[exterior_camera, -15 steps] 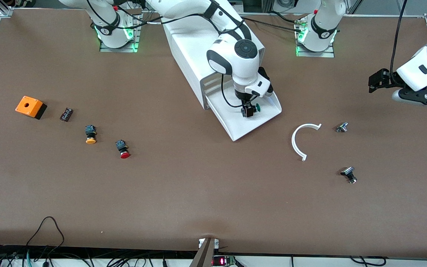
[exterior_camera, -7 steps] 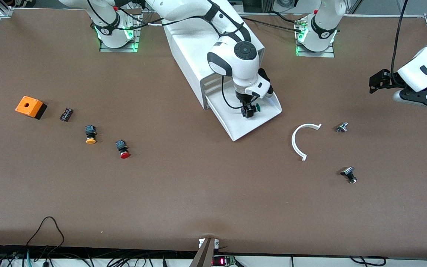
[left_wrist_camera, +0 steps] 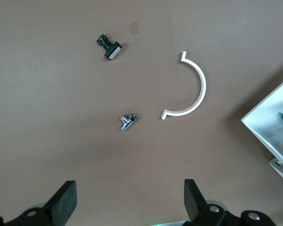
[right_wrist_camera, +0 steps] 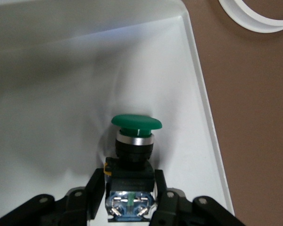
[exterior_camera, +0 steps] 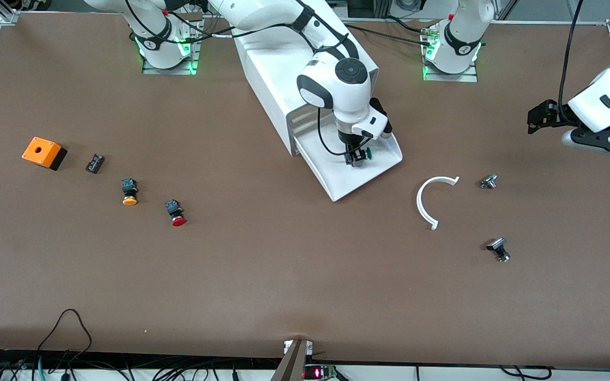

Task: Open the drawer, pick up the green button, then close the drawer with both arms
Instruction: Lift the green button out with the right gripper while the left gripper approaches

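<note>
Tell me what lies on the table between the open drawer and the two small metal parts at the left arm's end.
A white curved strip lies between the drawer and the metal parts; the front view and the left wrist view both show it.

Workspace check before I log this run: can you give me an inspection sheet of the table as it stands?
Surface: brown table, flat, no spills seen.
Job's things: drawer pulled open from white cabinet; green button inside it.
Clutter: yellow-orange button, red button, orange box, small black part, white arc, two small metal parts.
Grippers: right hand shut on the button's black body; left hand open, waiting over the table's left-arm end.
Cables: black loop at the table's near edge.
Surroundings: arm bases at the far edge; cables, a metal post and a device with a red display past the near edge.
</note>
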`<state>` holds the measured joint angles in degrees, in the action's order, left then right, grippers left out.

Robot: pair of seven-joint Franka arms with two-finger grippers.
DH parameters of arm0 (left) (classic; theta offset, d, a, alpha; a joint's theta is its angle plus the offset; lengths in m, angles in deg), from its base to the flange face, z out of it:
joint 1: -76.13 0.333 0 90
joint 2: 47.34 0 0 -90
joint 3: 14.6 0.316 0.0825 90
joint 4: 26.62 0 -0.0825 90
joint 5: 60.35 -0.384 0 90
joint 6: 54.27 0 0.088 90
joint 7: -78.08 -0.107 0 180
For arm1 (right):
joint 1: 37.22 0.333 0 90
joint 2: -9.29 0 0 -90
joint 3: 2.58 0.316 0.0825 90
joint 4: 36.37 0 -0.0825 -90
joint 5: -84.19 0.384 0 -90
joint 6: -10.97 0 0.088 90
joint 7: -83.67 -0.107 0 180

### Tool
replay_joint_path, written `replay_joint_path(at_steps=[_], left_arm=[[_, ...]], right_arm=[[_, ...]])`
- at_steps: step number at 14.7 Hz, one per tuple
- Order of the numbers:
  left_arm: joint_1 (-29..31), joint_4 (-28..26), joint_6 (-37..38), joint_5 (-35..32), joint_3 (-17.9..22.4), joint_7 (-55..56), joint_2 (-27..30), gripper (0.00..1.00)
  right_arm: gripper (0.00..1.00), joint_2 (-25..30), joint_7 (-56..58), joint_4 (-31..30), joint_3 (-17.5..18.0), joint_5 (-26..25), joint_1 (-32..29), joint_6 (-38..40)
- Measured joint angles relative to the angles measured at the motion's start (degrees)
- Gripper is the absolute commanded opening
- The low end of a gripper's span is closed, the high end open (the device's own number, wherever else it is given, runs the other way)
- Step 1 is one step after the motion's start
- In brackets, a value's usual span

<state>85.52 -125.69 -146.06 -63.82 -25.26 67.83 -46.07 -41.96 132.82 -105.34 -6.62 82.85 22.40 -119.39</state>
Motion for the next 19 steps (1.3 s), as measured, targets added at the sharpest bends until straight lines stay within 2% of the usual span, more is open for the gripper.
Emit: replay_joint_path(at_steps=[5,9,11,12,16,18,19], left_arm=[[0.00,0.05,-0.05,0.00,0.00,0.00,-0.11,1.00],[-0.02,-0.13,-0.01,0.00,0.00,0.00,-1.80,1.00],[-0.10,-0.89,0.03,0.00,-0.01,-0.02,-3.54,1.00],[-0.19,-1.31,0.03,0.00,-0.02,-0.03,-4.28,1.00],[-0.67,-1.63,-0.66,2.79,-0.18,0.90,-6.51,1.00],[-0.92,-2.98,-5.38,6.15,-1.19,4.29,-8.66,1.00],[-1.28,-4.83,-10.27,6.88,-2.78,7.68,-10.15,1.00]], right_arm=[[0.36,0.00,-0.45,0.40,-0.03,-1.12,0.28,-0.07],[0.37,1.26,-10.92,1.66,-0.48,-1.50,2.10,-0.32],[0.37,3.75,-14.33,1.75,-1.74,-1.51,2.12,0.59],[0.42,5.23,-15.45,1.67,-2.72,-1.51,1.69,1.12],[0.40,12.37,-15.68,-0.59,-5.32,-1.51,-3.21,2.16],[0.40,15.76,-15.84,-2.41,-6.09,-1.33,-5.96,2.58],[0.40,17.20,-16.53,-3.72,-6.32,-0.72,-7.38,2.78]])
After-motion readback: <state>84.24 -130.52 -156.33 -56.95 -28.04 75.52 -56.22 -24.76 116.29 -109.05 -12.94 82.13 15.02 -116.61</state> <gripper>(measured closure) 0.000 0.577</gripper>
